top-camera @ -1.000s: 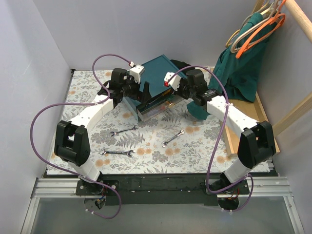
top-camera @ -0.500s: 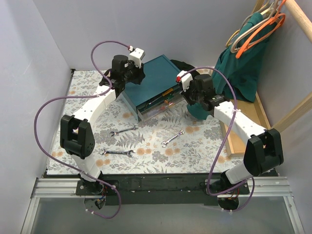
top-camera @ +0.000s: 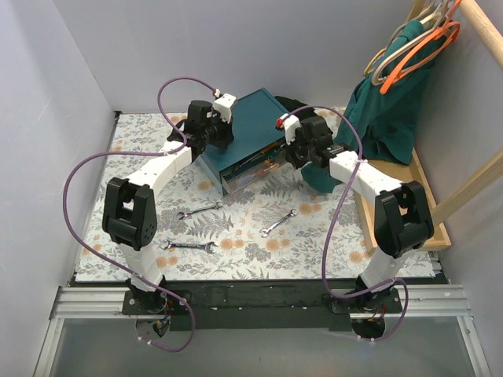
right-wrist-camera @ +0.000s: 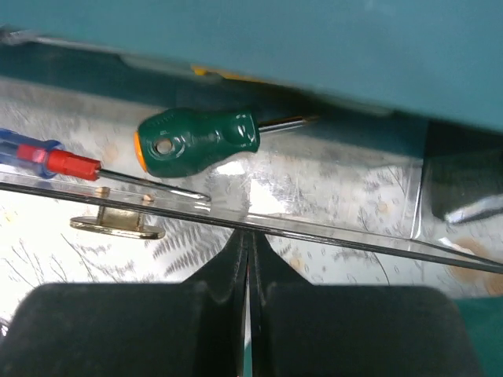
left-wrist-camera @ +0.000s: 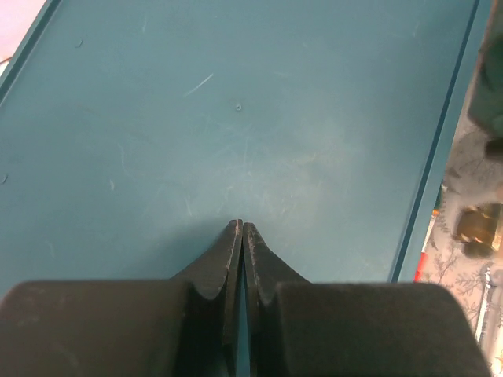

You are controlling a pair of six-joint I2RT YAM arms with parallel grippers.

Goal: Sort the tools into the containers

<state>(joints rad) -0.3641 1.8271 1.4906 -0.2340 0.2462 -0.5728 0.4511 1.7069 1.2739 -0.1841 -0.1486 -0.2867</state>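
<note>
Both arms have closed in on the teal box point(top-camera: 253, 118) in the last half second. The left hand point(left-wrist-camera: 242, 229) is pinched shut just above its lid, and the right hand point(right-wrist-camera: 247, 237) is likewise shut (nothing between its fingers), tips at the clear front edge of the open drawer point(right-wrist-camera: 377, 245). Just beyond the right hand lie a green screwdriver point(right-wrist-camera: 198, 141) and a blue-and-red screwdriver point(right-wrist-camera: 39, 157) in that drawer; three wrenches point(top-camera: 278, 222) lie on the bench point(top-camera: 244, 245), well apart from both hands.

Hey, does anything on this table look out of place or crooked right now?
Yes. The dark teal metal box sits rotated, its edges at an angle to those of the floral mat, with a drawer hanging open. Three silver open-ended wrenches lie scattered loose on that mat, outside any drawer.
</note>
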